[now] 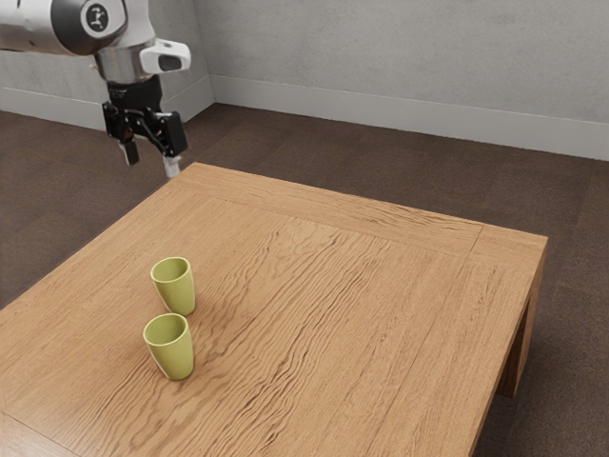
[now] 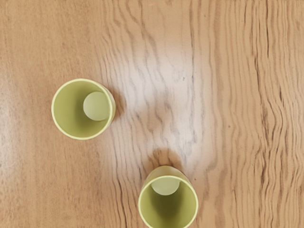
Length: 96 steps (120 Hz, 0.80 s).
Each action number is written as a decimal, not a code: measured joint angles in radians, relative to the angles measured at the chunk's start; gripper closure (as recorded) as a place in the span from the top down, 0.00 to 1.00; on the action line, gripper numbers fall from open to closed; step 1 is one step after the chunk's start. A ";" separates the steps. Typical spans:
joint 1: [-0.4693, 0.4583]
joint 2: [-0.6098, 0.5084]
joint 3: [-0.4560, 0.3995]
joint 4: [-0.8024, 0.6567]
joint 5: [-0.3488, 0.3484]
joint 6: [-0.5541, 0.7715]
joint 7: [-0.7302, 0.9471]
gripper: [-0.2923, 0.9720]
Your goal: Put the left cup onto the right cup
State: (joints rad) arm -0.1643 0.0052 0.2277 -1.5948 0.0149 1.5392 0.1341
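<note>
Two light green cups stand upright on the wooden table [image 1: 362, 286], close together. In the exterior view one cup [image 1: 173, 285] is farther back and the other cup [image 1: 168, 346] nearer the front edge. From above, the wrist view looks into both cups [image 2: 83, 109] [image 2: 168, 203], each empty. My black gripper [image 1: 149, 156] hangs high above the table's far left corner, well away from the cups, with its fingers apart and nothing between them.
The wooden tabletop stretches wide to the exterior view's right of the cups. Dark floor and a grey wall with a pale skirting board [image 1: 400, 109] lie beyond the table's far edge.
</note>
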 joint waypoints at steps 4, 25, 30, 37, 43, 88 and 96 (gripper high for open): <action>0.003 0.000 0.000 0.001 0.000 0.001 0.002 0.77; 0.026 0.001 0.001 -0.007 -0.001 0.005 0.008 0.77; 0.031 0.002 0.001 -0.019 -0.001 0.008 0.009 0.77; 0.041 0.006 0.002 -0.042 0.000 0.017 0.010 0.77; 0.050 0.011 0.002 -0.075 0.000 0.034 0.011 0.77; 0.158 0.028 0.003 -0.287 -0.005 0.237 0.015 0.77; 0.169 0.043 0.003 -0.303 -0.005 0.276 0.015 0.77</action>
State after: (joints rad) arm 0.0045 0.0479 0.2303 -1.8973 0.0099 1.8148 0.1493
